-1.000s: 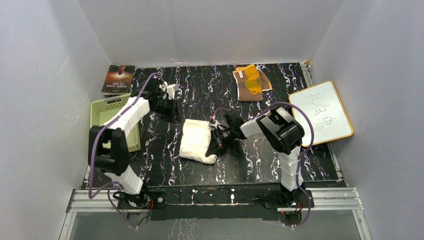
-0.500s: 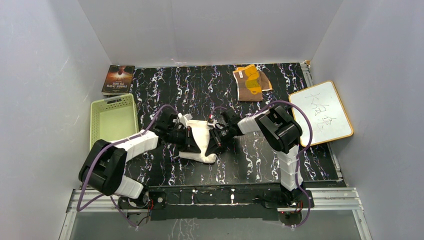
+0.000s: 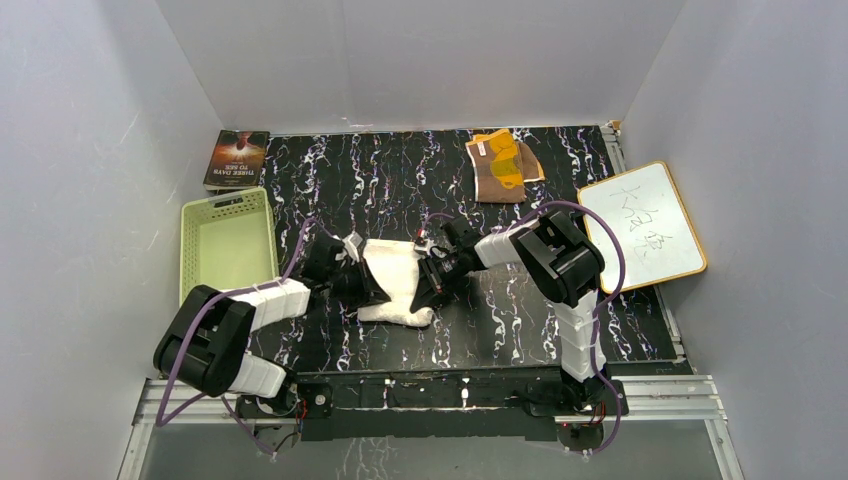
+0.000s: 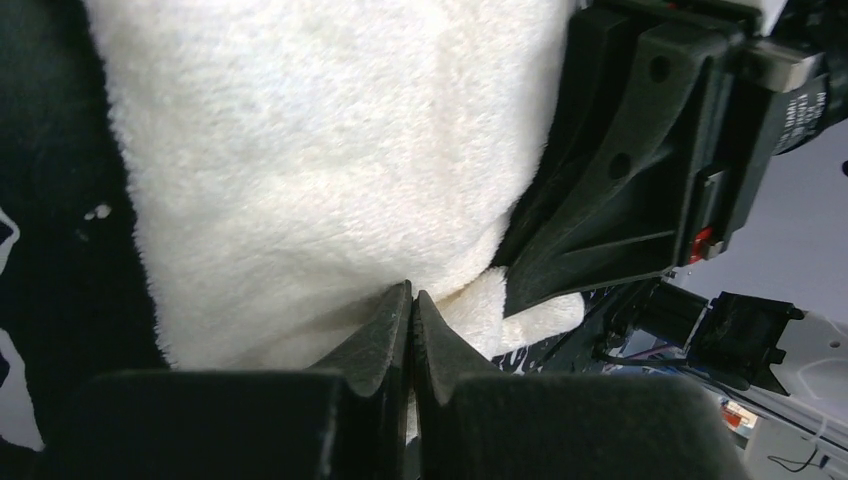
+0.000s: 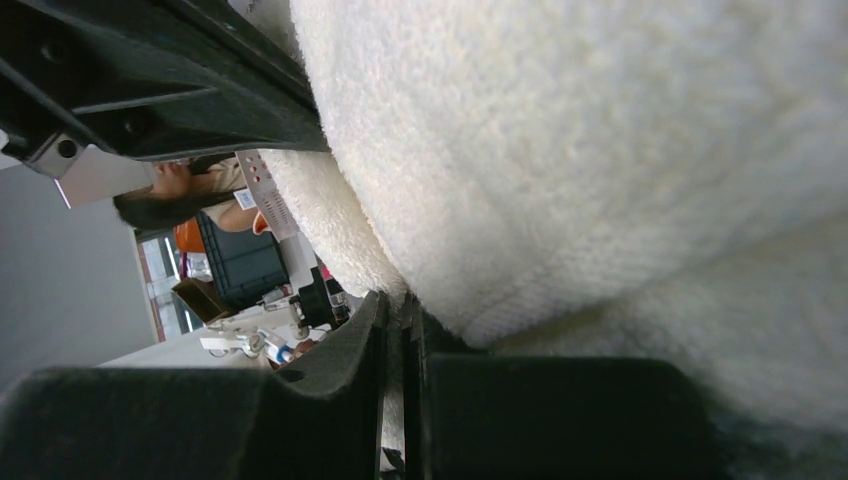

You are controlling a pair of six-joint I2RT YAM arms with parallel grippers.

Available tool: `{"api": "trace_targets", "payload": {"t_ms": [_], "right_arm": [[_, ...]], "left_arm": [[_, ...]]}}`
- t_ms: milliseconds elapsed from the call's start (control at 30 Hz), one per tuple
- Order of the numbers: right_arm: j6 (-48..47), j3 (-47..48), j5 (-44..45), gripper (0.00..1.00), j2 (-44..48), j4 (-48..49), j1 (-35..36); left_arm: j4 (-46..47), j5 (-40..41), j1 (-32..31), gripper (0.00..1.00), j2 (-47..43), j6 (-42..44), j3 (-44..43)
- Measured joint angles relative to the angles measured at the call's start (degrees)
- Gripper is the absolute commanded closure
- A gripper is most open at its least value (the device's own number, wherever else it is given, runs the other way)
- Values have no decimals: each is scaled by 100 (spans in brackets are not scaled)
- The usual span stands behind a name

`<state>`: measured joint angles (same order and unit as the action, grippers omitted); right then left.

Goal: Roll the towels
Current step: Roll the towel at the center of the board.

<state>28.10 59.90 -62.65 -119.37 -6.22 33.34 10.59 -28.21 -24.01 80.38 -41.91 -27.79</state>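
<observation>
The cream-white towel (image 3: 393, 283) lies part-rolled in a thick fold at the middle of the black marbled table. My left gripper (image 3: 362, 284) is shut, its closed tips (image 4: 412, 295) pressed against the towel's (image 4: 300, 150) left side with nothing clearly pinched. My right gripper (image 3: 428, 284) is at the towel's right edge, and its jaws (image 5: 395, 300) are shut on a thin layer of the cream pile (image 5: 600, 150). The brown towel with the yellow-orange pattern (image 3: 503, 166) lies folded at the far edge, away from both grippers.
A pale green basket (image 3: 226, 245) stands at the left, with a dark book (image 3: 238, 158) behind it. A white board in a wooden frame (image 3: 641, 226) lies off the table's right edge. Grey walls close in three sides.
My left arm moved a short way down to the cream towel's left side, jaws shut throughout. The right gripper and the towel have hardly moved.
</observation>
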Motion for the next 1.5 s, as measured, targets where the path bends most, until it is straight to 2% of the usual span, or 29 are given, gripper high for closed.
{"api": "trace_targets", "payload": {"t_ms": [267, 433, 633, 867, 967, 1100, 1300, 1500], "right_arm": [[-90, 83, 17, 100, -24, -157, 13], [-127, 120, 28, 100, -37, -234, 20], [-240, 249, 70, 100, -74, -461, 37], [-389, 413, 146, 100, -111, -785, 85], [-409, 444, 153, 100, -125, -839, 105], [-452, 494, 144, 100, -153, -907, 111], [-507, 535, 142, 100, -173, -981, 116], [-533, 560, 144, 100, -181, -1025, 120]], "left_arm": [[-7, 175, 20, 100, -221, -68, 302], [-975, 356, 120, 100, -280, 358, -146], [-2205, 590, 538, 100, -280, 855, -623], [-2758, 522, 662, 100, -546, 1043, -828], [-2356, -31, 664, 100, -1023, 990, -831], [-1290, -1010, 525, 100, -1322, 732, -741], [-177, -1707, 173, 100, -1045, 219, 26], [850, -2070, 164, 100, -289, -380, 584]]}}
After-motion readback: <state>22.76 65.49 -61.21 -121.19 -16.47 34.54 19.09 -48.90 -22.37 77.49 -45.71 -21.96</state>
